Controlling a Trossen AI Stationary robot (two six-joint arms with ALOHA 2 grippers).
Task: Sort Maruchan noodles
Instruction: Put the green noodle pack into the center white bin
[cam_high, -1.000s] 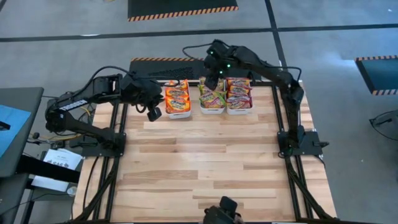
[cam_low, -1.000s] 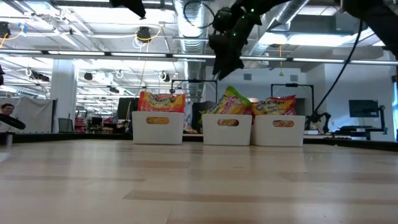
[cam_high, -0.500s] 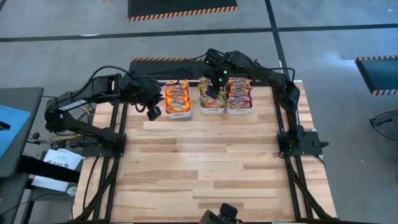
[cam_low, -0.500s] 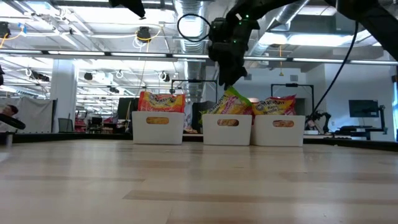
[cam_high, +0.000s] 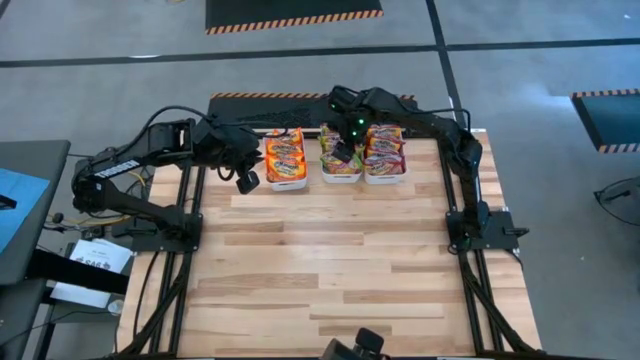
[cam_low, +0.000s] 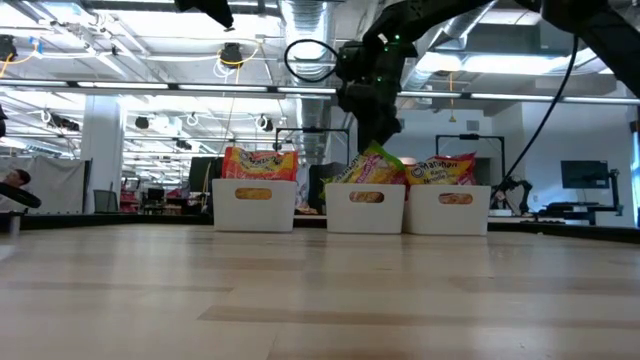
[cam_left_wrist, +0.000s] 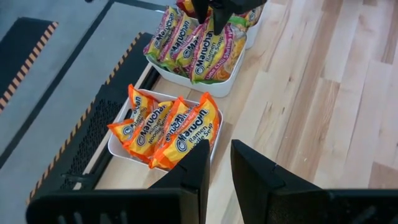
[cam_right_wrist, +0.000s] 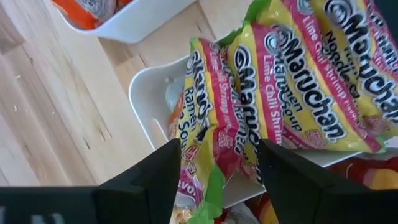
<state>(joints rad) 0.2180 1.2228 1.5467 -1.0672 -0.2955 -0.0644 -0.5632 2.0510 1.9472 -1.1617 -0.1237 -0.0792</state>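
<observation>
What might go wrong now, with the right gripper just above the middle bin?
1. The right gripper, jaws open, hangs close over the crinkly green-and-pink Maruchan packets; descending, it may crush or snag one.
2. These packets stand above the white plastic middle bin; a push may tip one out.

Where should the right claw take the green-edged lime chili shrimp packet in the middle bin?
Grip the raised upper edge of the lime chili shrimp packet, coming from above. It stands on edge, leaning against its neighbours in the middle bin, so only that crimped top is free. The right claw hangs open just over it; straddle the thin edge.
</observation>
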